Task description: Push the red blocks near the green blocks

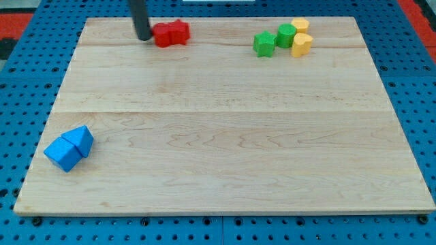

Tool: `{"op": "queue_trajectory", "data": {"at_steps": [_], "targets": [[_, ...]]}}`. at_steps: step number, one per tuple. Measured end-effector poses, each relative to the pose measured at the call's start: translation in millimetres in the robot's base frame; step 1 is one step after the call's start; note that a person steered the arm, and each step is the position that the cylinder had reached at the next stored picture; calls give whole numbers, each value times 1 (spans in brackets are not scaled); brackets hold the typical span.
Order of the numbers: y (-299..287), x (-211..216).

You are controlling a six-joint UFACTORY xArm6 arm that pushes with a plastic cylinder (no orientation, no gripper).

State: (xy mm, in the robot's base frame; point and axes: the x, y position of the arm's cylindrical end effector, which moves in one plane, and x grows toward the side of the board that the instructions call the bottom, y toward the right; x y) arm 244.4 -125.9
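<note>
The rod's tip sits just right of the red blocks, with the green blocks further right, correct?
Not quite. The camera view shows my tip just left of the red blocks, not right. The green blocks are indeed further right.

straight dark rod (140, 17), round and smooth, near-black matte, my tip (144, 38) blunt-ended

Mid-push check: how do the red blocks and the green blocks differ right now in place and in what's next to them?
The red blocks sit at the view's top left of centre; the green blocks sit at the top right. My tip is right at the red blocks' left side, while nothing of the tool is near the green blocks. The green blocks crowd against two yellow blocks; the red blocks have no other colour beside them. Both are close pairs near the board's top edge.
</note>
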Motion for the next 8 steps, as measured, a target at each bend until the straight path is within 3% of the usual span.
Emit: {"op": "queue_trajectory", "data": {"at_steps": [2,4,5,7,8], "targets": [[48,-35],[165,-37],[191,-37],[131,-52],[46,-53]]}}
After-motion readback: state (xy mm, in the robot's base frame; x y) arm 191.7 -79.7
